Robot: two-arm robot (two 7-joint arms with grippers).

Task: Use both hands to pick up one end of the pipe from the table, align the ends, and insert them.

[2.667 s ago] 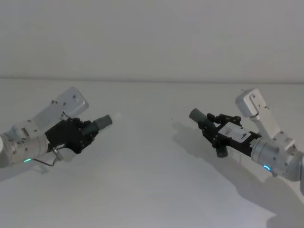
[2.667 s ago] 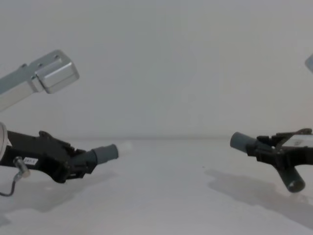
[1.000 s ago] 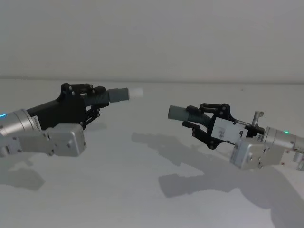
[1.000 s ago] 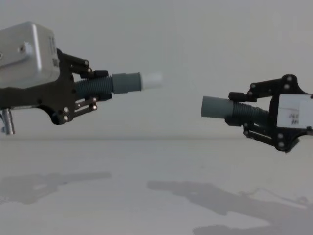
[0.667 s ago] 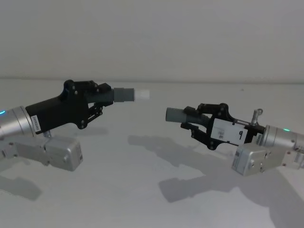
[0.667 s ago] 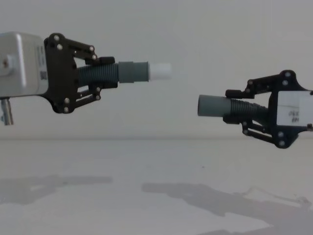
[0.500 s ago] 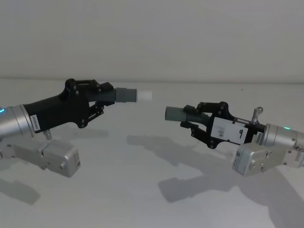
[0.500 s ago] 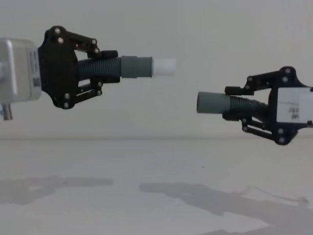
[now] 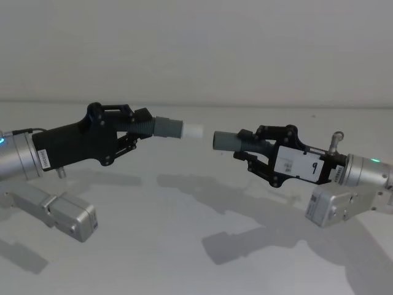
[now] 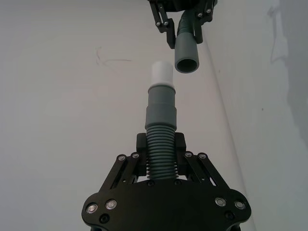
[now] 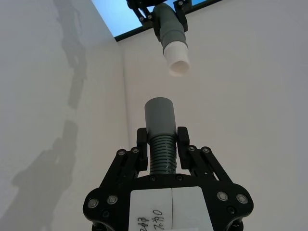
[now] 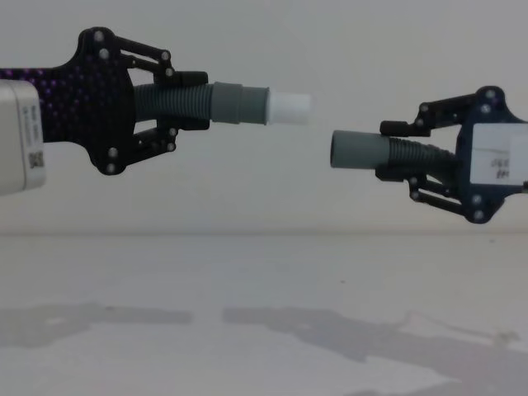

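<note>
- Both pipe pieces hang above the table (image 12: 264, 330), ends facing across a small gap. The left gripper (image 12: 169, 106) has its fingers (image 12: 188, 78) closed on the ridged hose of the plug piece (image 12: 239, 105). The right gripper (image 12: 404, 155) is closed the same way on the collar piece (image 12: 417, 161).
- From the chest, the plug (image 12: 289, 108) sits higher than the collar (image 12: 356, 150). From the left wrist it lies off to one side of the mouth. A push now would likely butt it on the rim or send it past.
- The plug piece tilts slightly, so the axes do not look parallel. The plug could enter crooked and bind.
- Both ends stick out well past the fingers on flexible hose. Pressing could bend the hose instead of seating the plug.
- A hard shove could slip a piece back through its grip, or drop it to the table.
</note>
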